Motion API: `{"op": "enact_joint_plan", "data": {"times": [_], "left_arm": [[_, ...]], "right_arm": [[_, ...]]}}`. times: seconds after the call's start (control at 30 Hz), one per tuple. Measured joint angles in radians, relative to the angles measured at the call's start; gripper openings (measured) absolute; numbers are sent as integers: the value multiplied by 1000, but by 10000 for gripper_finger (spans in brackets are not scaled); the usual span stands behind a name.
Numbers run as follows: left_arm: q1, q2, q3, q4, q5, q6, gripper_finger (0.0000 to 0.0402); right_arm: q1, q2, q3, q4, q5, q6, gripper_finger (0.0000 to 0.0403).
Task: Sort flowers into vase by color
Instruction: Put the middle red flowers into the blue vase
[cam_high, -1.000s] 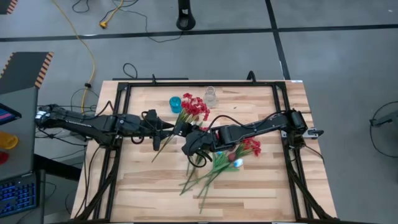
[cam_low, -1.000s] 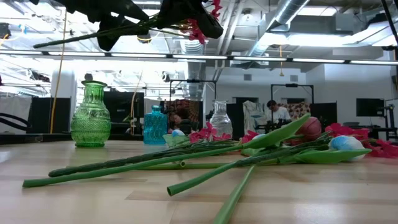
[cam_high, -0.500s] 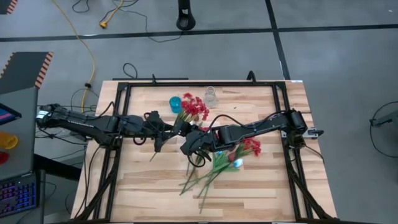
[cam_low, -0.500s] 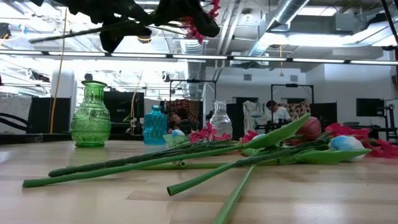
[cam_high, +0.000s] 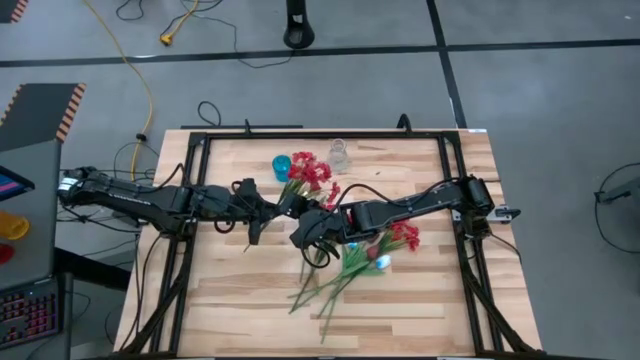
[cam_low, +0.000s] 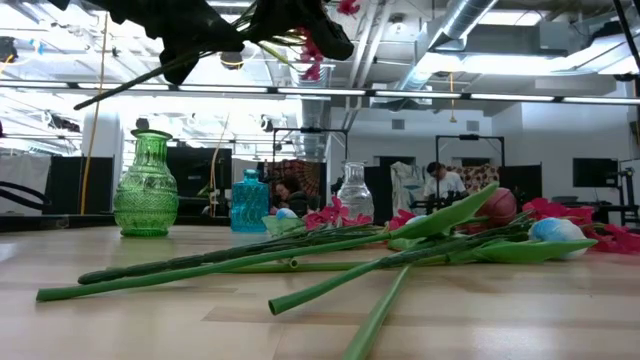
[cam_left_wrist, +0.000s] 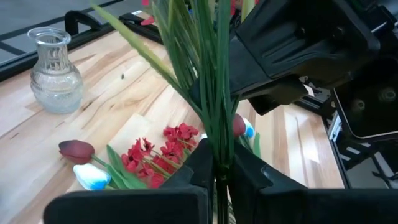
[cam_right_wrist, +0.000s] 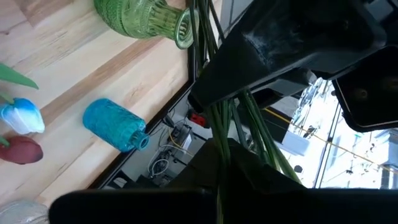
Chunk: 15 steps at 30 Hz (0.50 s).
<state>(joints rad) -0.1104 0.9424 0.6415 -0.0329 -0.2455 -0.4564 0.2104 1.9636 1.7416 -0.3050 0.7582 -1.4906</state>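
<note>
A bunch of red flowers on long green stems hangs in the air over the middle of the table, blossoms toward the far edge, stem ends slanting down. My left gripper is shut on the stems nearer their free ends. My right gripper is shut on them closer to the blossoms. More flowers, red ones and tulips, lie on the table by the right arm. A blue vase and a clear vase stand at the far side, and a green vase shows in the low view. My left gripper pinches the bundled stems between its two fingers, coming almost level from the table's left and lying across them. The bunch is lifted clear of the table. My right gripper pinches the same stems between its fingers, coming from the table's right, across the stems and closer to the blossoms. The bunch hangs clear between both grippers.
The black frame rails run along the table's left, right and far sides. The loose flowers' stems stretch toward the near edge. Bare wood lies at the near left.
My left gripper has shut on the stems of the red bunch. The bunch has tipped: its free stem ends have sunk, while the blossoms have stayed up at the right gripper. Neither arm has shifted.
</note>
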Motion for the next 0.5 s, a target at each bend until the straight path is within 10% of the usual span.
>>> {"op": "enact_joint_plan", "data": {"times": [0.5], "left_arm": [[30, 0, -1, 0, -10, 0, 11]], "right_arm": [[1, 0, 0, 2, -13, 192, 160]]}}
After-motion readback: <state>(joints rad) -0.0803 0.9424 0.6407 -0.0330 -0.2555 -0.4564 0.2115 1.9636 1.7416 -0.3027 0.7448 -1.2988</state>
